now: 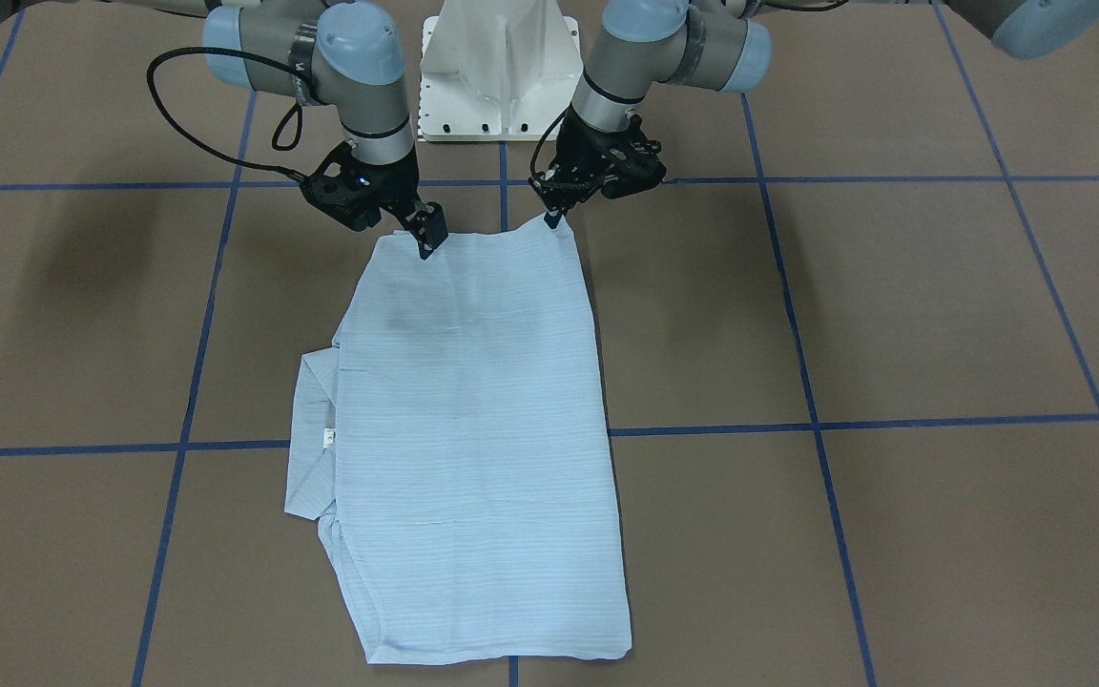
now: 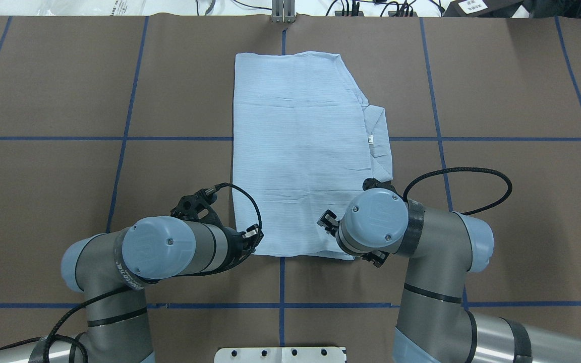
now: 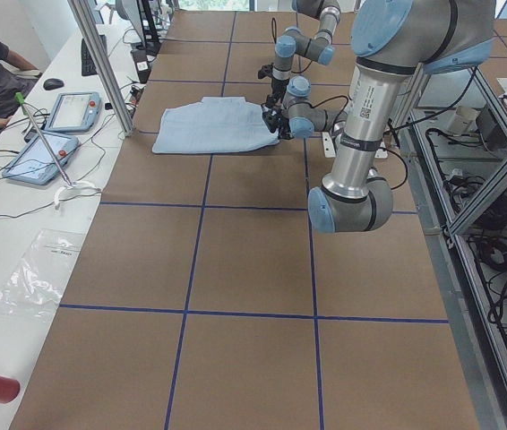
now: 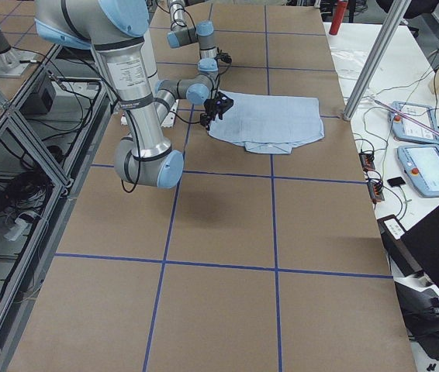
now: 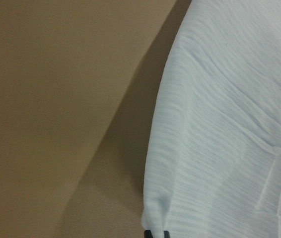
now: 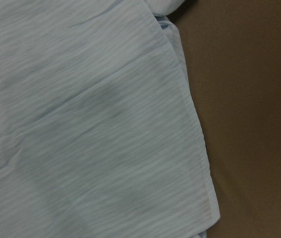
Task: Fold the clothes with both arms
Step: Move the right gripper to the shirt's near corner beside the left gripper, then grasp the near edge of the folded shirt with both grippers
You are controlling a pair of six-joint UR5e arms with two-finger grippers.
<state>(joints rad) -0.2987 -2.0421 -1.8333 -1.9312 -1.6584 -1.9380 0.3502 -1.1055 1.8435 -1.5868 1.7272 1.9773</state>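
Since the shirt (image 1: 478, 439) already lies on the brown counter (image 1: 893, 315) as a long flat rectangle, sleeves tucked out of sight and only the collar (image 1: 311, 439) poking from one long side, the lengthwise folding looks done and the crosswise fold remains. At the edge nearest the robot, the left pincer (image 1: 552, 220) pinches one corner, lifting it slightly; the right pincer (image 1: 426, 239) sits at the other corner, open and not gripping it.

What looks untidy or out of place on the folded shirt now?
The collar sticks out from one long side of the shirt, on the robot's right, so the outline is not a clean rectangle. Otherwise it lies flat on the table.
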